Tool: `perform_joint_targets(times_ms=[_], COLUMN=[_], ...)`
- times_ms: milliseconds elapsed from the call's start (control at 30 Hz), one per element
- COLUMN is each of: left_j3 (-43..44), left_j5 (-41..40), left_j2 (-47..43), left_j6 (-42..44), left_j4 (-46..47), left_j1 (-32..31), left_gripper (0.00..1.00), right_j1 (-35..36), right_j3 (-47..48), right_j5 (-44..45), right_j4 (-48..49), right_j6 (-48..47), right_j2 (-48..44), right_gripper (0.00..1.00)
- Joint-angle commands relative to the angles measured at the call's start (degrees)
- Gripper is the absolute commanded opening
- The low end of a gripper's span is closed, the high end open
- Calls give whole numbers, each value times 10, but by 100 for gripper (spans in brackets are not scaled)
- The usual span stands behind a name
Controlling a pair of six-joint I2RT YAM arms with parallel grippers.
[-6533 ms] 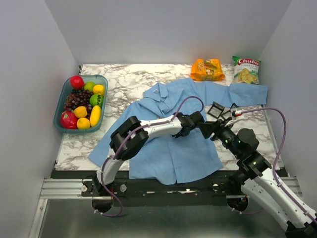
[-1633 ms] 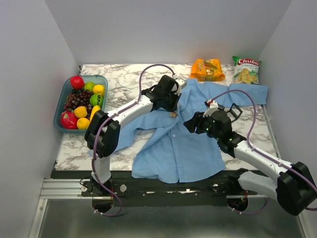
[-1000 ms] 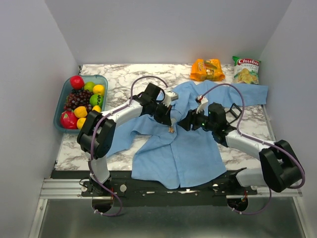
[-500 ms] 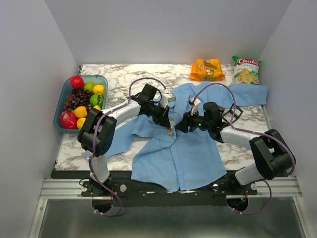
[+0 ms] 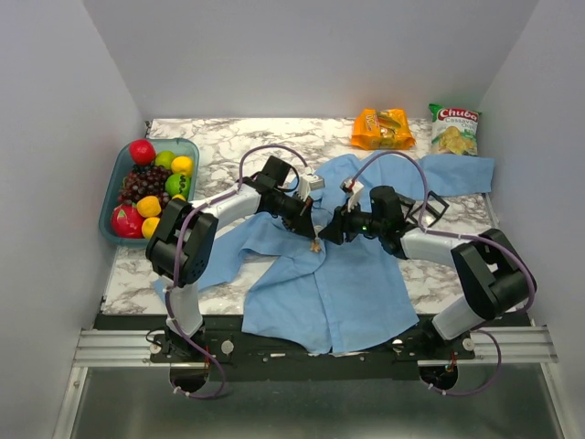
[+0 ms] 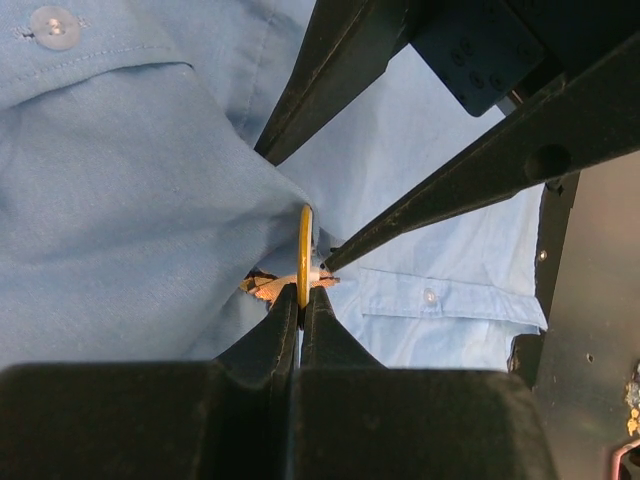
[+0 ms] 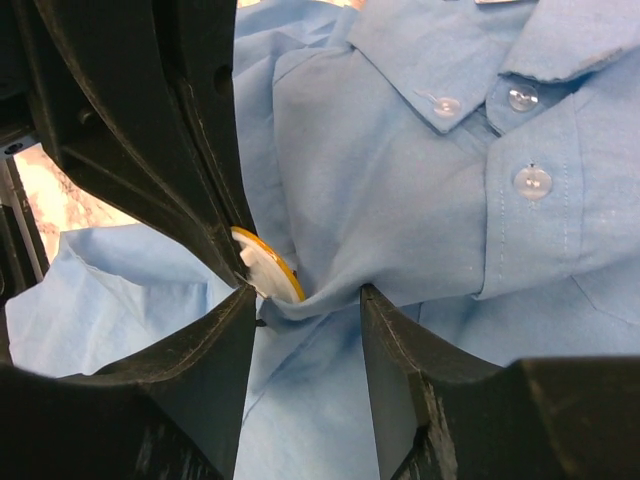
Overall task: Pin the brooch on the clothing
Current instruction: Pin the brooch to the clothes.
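The brooch (image 5: 314, 243) is held above the middle of the light blue shirt (image 5: 338, 283), which is spread across the marble-patterned table (image 5: 228, 146). In the left wrist view the brooch (image 6: 303, 255) is seen edge-on as a thin yellow disc, clamped upright at its near edge by the pressed-together fingers of the left gripper (image 6: 302, 300); shirt cloth (image 6: 120, 200) is drawn up against it. In the right wrist view the brooch (image 7: 268, 272) is seen just beyond the left finger of the right gripper (image 7: 305, 300). That gripper's fingers are held apart, and a raised fold of the shirt (image 7: 430, 200) is gathered between them and touches the brooch. Whether the fold is squeezed cannot be told.

From above, the left gripper (image 5: 309, 229) and the right gripper (image 5: 331, 233) are set tip to tip, with the brooch just beside both.

Compared with half a second earlier, the right gripper is brought slightly closer to the brooch. Earlier still, the brooch was held farther away, near the collar, and the grippers were well apart.
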Motion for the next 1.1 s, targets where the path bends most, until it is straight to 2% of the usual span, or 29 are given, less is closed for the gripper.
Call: perform_joint_targets(times_ms=[0, 267, 500, 1067], left_j3=[11, 12, 9, 5], left_j5=[37, 41, 46, 38], left_j2=[3, 1, -2, -5], left_j6=[11, 17, 19, 25], left_j4=[-6, -11, -11, -14], left_j1=[0, 0, -1, -4], left_gripper=[0, 0, 0, 0], right_j1=[7, 13, 18, 22], right_j3=[17, 19, 24, 5], right_j5=[-19, -17, 2, 56], right_j4=[26, 31, 35, 62], right_j6=[-6, -2, 13, 45], right_j2=[18, 23, 32, 22], right_gripper=[52, 50, 42, 33])
